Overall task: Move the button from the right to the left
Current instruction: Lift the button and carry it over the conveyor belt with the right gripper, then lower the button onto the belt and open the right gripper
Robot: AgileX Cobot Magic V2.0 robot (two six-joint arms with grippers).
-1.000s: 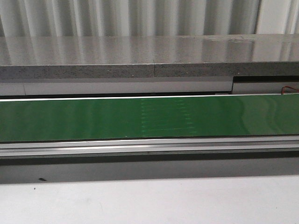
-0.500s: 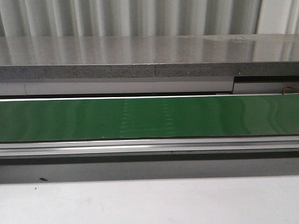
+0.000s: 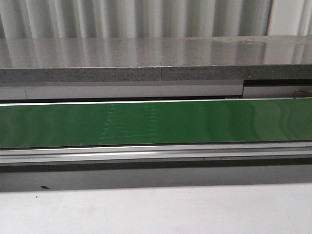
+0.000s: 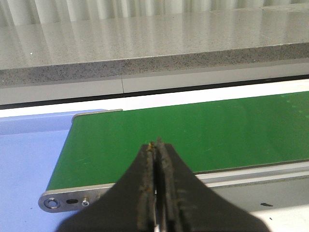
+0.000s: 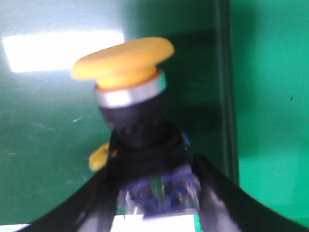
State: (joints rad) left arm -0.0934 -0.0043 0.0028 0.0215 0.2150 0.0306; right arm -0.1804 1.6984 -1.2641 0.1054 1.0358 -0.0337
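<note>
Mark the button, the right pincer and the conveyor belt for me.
button (image 5: 123, 60): right wrist view, on the yellow cap.
right pincer (image 5: 157, 193): right wrist view, midway between its fingertips, at the button's rear block.
conveyor belt (image 3: 219, 122): front view, on bare green belt surface.

Yellow-capped, black-collared button (image 5: 126, 96); green belt (image 3: 219, 122)
</note>
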